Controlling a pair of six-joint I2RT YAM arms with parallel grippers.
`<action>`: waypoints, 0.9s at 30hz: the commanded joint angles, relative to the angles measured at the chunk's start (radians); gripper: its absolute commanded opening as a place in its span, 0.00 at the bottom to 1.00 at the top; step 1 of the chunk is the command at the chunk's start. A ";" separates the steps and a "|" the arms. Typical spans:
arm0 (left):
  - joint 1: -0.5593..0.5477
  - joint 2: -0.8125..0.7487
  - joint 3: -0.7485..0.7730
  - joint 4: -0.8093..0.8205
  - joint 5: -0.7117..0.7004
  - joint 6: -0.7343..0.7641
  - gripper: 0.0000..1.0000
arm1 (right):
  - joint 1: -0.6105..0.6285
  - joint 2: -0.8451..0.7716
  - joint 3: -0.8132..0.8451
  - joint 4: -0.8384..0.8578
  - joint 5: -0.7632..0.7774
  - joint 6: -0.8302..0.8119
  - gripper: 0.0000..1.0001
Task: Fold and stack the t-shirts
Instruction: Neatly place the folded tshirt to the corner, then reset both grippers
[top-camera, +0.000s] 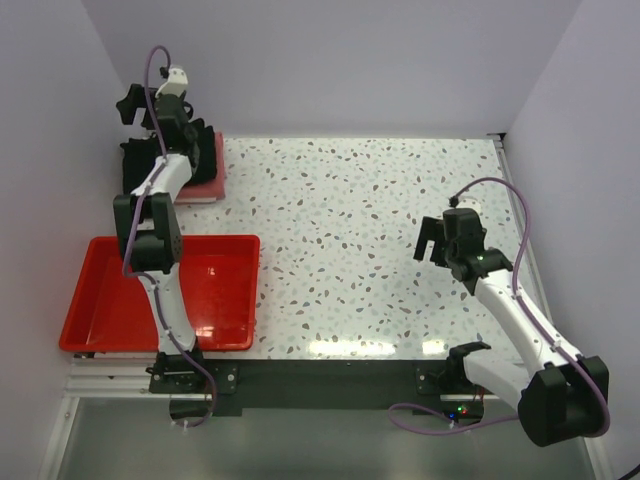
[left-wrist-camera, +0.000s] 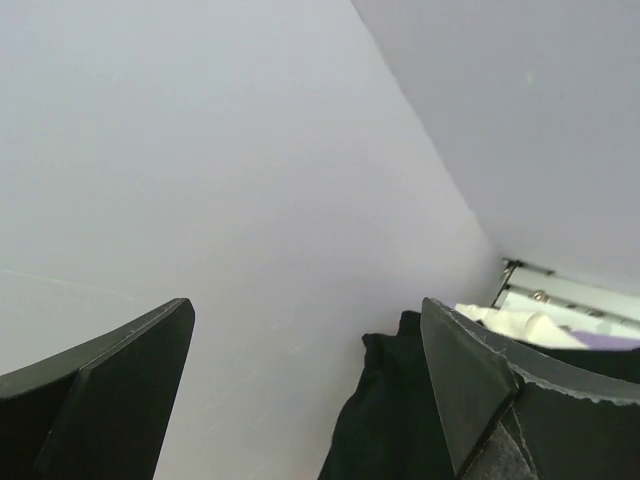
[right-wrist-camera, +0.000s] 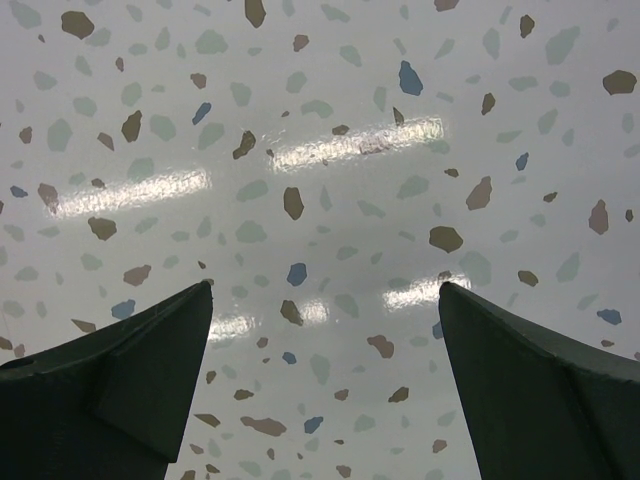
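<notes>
The black t-shirt lies bunched at the far left corner of the table, on top of the folded salmon-pink t-shirt, whose right edge shows beside it. My left gripper is raised above this pile and open, holding nothing. In the left wrist view its open gripper faces the wall, with a fold of the black t-shirt low between the fingers. The shirt's white label is not visible. My right gripper is open and empty over bare table at the right, as the right wrist view shows.
A red plastic tray sits at the near left, with the left arm reaching over it. Pale walls close off the left, back and right sides. The speckled tabletop spans the middle.
</notes>
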 joint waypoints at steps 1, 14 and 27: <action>-0.001 -0.036 0.058 -0.012 0.025 -0.125 1.00 | -0.001 -0.022 0.014 0.022 0.010 0.005 0.99; -0.227 -0.292 -0.001 -0.337 -0.057 -0.348 1.00 | 0.000 -0.120 -0.009 0.059 -0.113 0.006 0.99; -0.366 -0.813 -0.518 -0.569 0.519 -1.038 1.00 | -0.001 -0.215 -0.042 0.052 -0.217 0.025 0.99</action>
